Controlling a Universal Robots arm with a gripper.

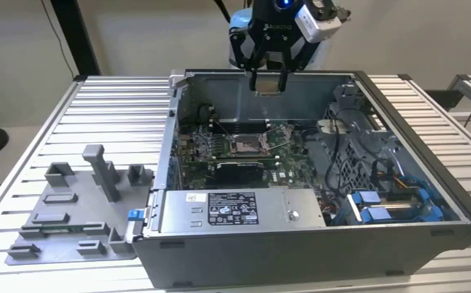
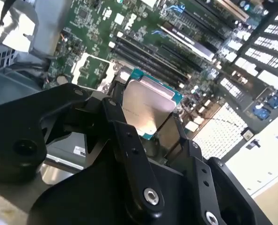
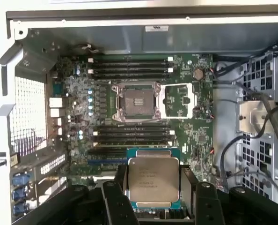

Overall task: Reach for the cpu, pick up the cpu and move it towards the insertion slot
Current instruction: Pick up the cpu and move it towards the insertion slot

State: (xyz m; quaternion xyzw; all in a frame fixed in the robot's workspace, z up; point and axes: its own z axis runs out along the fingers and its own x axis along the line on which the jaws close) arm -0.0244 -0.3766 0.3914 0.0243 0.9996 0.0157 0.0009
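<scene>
Slatted metal worktop (image 1: 113, 110): carries open grey computer case (image 1: 317, 244) and grey plastic tray blocks (image 1: 80, 207). Green motherboard (image 3: 83, 93): square metal-framed insertion slot (image 3: 135, 101), unobstructed. Black fingers (image 3: 114, 197): closed on the thin silver-topped square cpu (image 3: 153, 180), held above the case, apart from the slot.

Even, soft room light fills my workspace. The cpu (image 3: 154, 183) lid gleams mildly. My second wrist view blurs at its edges.

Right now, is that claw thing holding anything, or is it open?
Tool: shut on the cpu, held above the open computer case, not yet at the insertion slot.
</scene>
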